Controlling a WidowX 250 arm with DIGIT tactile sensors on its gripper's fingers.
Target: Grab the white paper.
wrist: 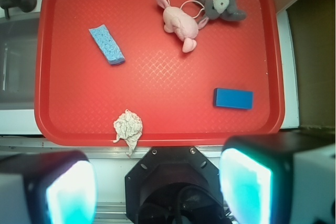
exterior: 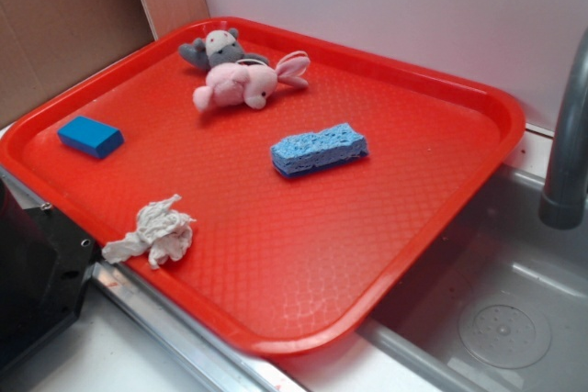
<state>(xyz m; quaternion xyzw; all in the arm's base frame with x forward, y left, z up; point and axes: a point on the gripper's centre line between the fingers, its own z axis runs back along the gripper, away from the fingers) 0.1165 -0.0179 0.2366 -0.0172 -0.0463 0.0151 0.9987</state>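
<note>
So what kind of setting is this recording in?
Most likely a kitchen sink counter, possibly a mock one. A steel sink basin with a drain and a grey faucet sit beside the red tray, which holds the white paper, a sponge and plush toys.

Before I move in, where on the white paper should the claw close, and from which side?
Take the white paper by its bunched main wad, coming straight down from above. The wad stands proud of the red tray; its thin tail trails over the tray's near rim and would likely slip.
</note>
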